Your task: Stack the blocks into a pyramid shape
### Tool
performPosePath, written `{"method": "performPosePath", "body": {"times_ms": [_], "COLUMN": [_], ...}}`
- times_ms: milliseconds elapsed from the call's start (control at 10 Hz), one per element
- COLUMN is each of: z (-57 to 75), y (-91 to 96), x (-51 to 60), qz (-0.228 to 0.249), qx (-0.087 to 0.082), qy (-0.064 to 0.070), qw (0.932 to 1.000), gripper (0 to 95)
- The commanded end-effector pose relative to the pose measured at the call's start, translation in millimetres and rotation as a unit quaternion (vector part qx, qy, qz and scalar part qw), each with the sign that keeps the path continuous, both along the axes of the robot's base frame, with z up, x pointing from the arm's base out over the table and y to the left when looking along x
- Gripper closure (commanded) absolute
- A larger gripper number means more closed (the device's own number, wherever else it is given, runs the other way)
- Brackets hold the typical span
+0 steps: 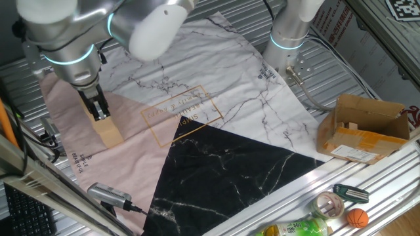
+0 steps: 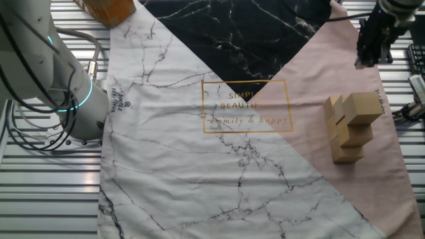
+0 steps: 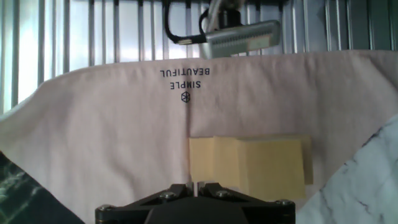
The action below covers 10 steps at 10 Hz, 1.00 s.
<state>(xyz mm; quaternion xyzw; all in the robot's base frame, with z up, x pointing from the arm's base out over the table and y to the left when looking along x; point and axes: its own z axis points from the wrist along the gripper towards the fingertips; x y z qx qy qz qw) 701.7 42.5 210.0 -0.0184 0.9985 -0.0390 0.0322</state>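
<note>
The blocks [image 1: 110,133] stand as one stack of light tan wooden cubes on the pink part of the cloth. In the other fixed view the blocks [image 2: 350,126] form a stepped pile, wider at the bottom with one cube on top. My gripper [image 1: 99,111] hangs above and in front of the stack, apart from it. In the other fixed view the gripper [image 2: 369,58] is beyond the pile. In the hand view the gripper [image 3: 196,185] has its jaws closed together with nothing between them, and the blocks [image 3: 249,165] lie just ahead, to the right.
A brown cardboard box [image 1: 364,128] sits at the right edge of the table. A second arm's base [image 1: 287,36] stands at the back. A grey camera device [image 1: 108,195] lies at the cloth's near edge. A tape roll [image 1: 328,205] and an orange ball [image 1: 357,217] lie on the front rail.
</note>
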Motion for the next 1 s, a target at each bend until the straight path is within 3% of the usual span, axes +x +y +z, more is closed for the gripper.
{"method": "performPosePath", "body": {"times_ms": [100,1000], "z": [2.4,2.5], "y": [10.7,15.9], "x": [4.9,7.4], "qz": [0.022,0.033], "qx": [-0.016,0.001], "qy": [0.013,0.007], "qw": [0.9995,0.9994], "gripper": [95.0,95.0]}}
